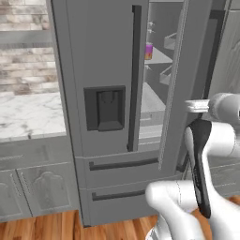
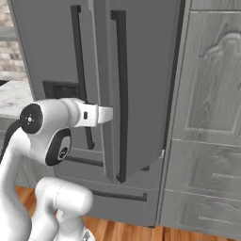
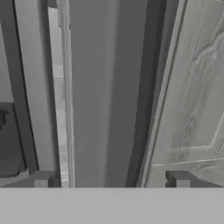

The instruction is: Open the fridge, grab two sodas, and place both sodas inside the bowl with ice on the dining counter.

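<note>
The fridge right door stands partly open; the claw, fingers apart, is in front of its edge. It may slip off, leaving the soda unreachable.

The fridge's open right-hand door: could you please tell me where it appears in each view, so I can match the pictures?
Left base view: the right door stands right of centre, swung out, with shelves showing beside it.
Right base view: it is at centre, ajar.
Hand view: it is the broad grey vertical band at centre.
Shared landmark: the left door's dark handle, to its left in every view.
</note>
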Available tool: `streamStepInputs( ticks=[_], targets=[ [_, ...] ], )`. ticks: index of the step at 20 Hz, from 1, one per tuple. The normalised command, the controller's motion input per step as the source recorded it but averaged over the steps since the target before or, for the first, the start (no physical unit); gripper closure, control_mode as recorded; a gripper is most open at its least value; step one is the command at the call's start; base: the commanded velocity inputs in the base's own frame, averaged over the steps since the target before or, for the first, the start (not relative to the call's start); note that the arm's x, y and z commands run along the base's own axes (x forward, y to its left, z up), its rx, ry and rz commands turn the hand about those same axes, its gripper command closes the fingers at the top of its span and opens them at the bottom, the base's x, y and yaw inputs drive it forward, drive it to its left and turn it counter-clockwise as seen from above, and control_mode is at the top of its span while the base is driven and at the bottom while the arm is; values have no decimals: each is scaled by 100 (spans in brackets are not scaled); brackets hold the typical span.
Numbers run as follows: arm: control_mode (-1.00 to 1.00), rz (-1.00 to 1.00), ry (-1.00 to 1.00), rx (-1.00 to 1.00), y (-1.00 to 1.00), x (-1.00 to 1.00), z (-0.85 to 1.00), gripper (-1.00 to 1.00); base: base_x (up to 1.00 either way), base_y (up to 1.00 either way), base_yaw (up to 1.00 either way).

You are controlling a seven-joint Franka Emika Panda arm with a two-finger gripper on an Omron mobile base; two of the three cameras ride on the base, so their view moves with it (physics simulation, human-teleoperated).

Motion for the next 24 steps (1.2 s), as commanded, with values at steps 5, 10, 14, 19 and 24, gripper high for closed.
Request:
streamStepInputs(
  ticks=[5, 10, 14, 19, 24],
  targets=[
    [-100, 1, -11, -19, 98, -5, 55, -100, 0, 0, 0],
    [-100, 0, -7, -19, 67, 19, 48, -100, 0, 0, 0],
    [-100, -1, 2, -9, 27, 40, 28, -100, 0, 0, 0],
    [-100, -8, 4, -6, 2, 36, -28, -100, 0, 0, 0],
    [-100, -1, 7, -4, 0, 59, -6, -100, 0, 0, 0]
  ],
)
